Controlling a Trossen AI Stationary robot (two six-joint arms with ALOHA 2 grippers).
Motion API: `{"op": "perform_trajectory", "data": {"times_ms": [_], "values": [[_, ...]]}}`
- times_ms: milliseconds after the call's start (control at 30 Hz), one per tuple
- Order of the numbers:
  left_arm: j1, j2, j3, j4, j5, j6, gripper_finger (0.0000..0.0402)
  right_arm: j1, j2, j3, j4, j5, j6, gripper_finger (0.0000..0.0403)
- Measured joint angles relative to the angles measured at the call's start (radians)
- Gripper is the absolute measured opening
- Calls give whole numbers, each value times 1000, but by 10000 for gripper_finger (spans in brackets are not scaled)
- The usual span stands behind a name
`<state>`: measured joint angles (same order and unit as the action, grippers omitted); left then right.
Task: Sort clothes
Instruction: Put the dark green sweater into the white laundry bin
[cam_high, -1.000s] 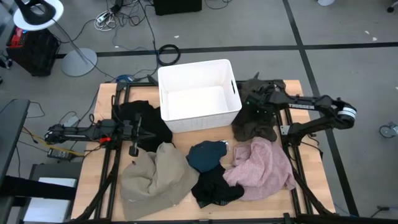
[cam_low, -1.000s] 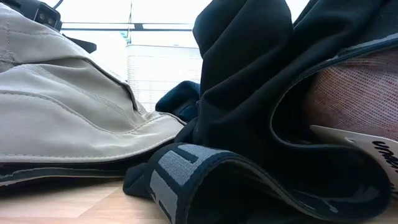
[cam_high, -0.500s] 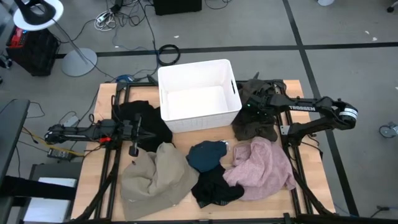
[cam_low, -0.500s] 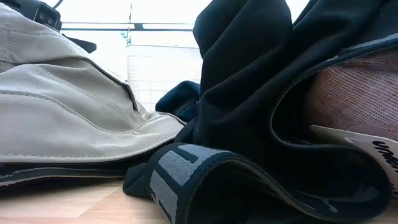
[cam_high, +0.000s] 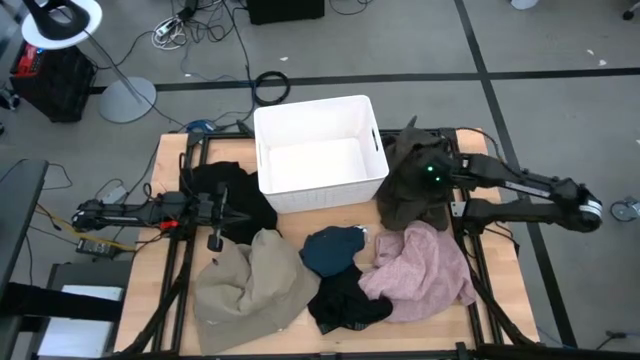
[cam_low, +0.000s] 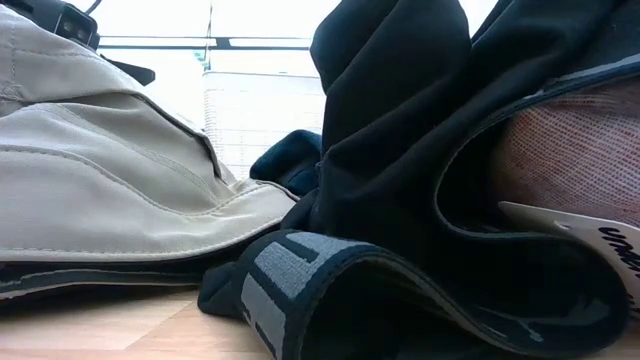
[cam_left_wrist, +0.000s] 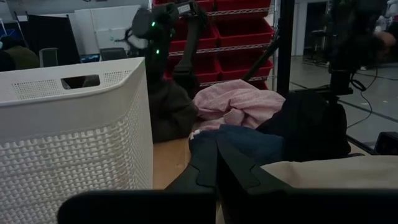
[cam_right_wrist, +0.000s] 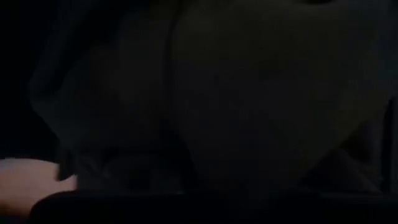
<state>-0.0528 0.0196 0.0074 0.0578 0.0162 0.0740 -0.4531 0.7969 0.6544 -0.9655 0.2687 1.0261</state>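
An olive-green garment (cam_high: 408, 195) lies right of the white bin (cam_high: 320, 112), with my right gripper (cam_high: 428, 172) on its top, shut on the cloth; the left wrist view shows that gripper (cam_left_wrist: 153, 30) with the olive garment (cam_left_wrist: 171, 109) below it. A pink garment (cam_high: 420, 265), a teal-blue one (cam_high: 335, 250), a black one (cam_high: 345, 300) and a large beige one (cam_high: 250, 285) lie along the near side. A second black garment (cam_high: 232, 195) lies left of the bin. My left gripper (cam_high: 214, 240) rests shut beside it, holding nothing. My right gripper holds the olive-green garment by a bunched part near its top (cam_left_wrist: 163, 71), coming from above with its fingers pointing down. The cloth hangs from the fingers in a gathered column, and its lower part (cam_left_wrist: 177, 127) rests on the table. The fingers themselves are hidden in the cloth.
The white bin stands at the table's far middle, close to the olive garment's left side. Bare wood (cam_high: 170, 265) shows along the left side near the left arm. Red shelving (cam_left_wrist: 236, 31) stands beyond the table.
My right arm has raised its gripper a little over the olive-green garment. The garment, spread wider a second ago, has drawn together into a narrower heap under the gripper.
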Motion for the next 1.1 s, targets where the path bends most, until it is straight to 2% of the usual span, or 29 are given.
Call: {"op": "perform_trajectory", "data": {"times_ms": [233, 633, 800, 1100], "values": [[0, 0, 0, 0, 0, 0, 5, 53, -74, 206, -88, 169, -17, 47], [0, 0, 0, 0, 0, 0, 5, 95, 26, 667, -70, 400, -280, 47], [0, 0, 0, 0, 0, 0, 5, 113, 101, 846, 39, 444, -444, 47], [0, 0, 0, 0, 0, 0, 5, 171, 266, 1051, 342, 446, -711, 47]]}}
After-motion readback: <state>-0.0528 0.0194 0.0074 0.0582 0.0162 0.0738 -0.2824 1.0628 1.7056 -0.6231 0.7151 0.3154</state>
